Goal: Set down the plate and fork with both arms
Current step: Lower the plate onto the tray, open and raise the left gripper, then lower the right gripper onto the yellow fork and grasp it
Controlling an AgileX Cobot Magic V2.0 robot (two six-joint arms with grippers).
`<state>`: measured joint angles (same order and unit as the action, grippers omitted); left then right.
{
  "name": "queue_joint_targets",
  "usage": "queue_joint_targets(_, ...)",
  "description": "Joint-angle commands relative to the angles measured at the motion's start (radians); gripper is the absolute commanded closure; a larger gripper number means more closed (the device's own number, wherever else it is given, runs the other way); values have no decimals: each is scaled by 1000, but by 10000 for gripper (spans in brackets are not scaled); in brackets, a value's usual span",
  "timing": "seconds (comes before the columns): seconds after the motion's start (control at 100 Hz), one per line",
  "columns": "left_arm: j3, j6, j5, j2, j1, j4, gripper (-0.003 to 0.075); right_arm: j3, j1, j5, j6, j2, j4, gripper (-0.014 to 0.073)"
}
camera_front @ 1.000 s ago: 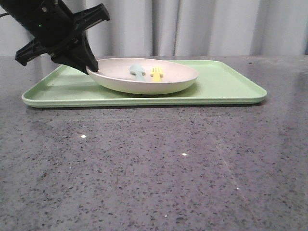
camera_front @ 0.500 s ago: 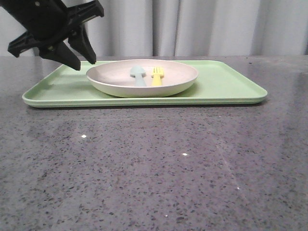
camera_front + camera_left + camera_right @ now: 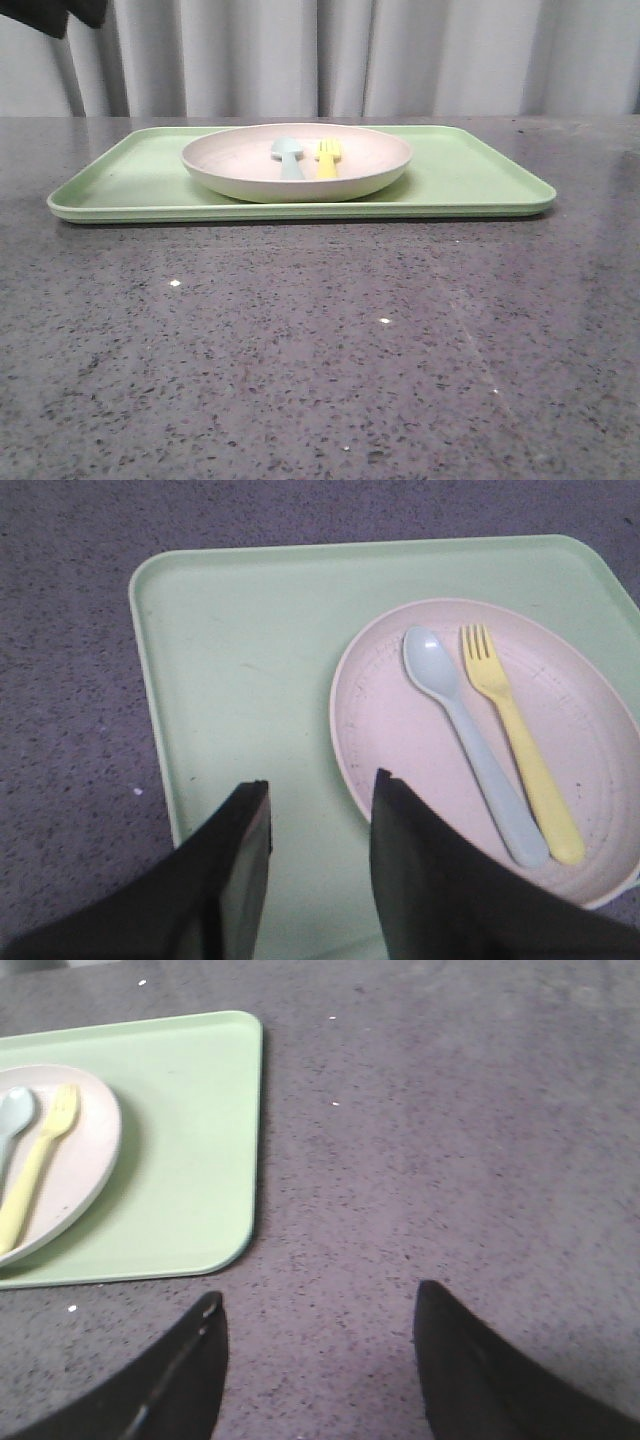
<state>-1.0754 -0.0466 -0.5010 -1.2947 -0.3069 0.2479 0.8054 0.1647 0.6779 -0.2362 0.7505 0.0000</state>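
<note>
The cream plate [image 3: 240, 178] with a pinkish inside sits flat on the light-green tray [image 3: 470, 175]. The yellow fork [image 3: 327, 158] lies in it, beside a pale blue-green spoon [image 3: 289, 156]. The plate [image 3: 400, 740], fork [image 3: 520, 745] and spoon [image 3: 470, 740] also show in the left wrist view. My left gripper [image 3: 320, 785] is open and empty, raised above the tray beside the plate's rim; only a dark scrap of its arm [image 3: 55, 12] shows in the front view. My right gripper [image 3: 318, 1300] is open and empty over bare table, clear of the tray [image 3: 190, 1130].
The grey speckled table [image 3: 330, 340] stretches in front of the tray. Grey curtains [image 3: 400, 55] hang behind it. In the right wrist view the plate [image 3: 80, 1160] and fork [image 3: 40, 1165] lie at the tray's left part.
My left gripper let go of the plate's rim, and the plate settled flat on the tray. The gripper then rose up and left, almost out of the front view.
</note>
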Motion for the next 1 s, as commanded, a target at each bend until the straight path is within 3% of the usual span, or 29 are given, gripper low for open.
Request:
queue_joint_targets(0.0,27,-11,56,102,8,-25,471,96,34,-13,21,72,-12,176)
queue_joint_targets(0.51,218,-11,-57,411,233,-105,471,511,251,93,27,533,-15,179)
queue_joint_targets(0.99,230,-11,-94,459,245,-108,471,982,370,322,-42,966,-17,181)
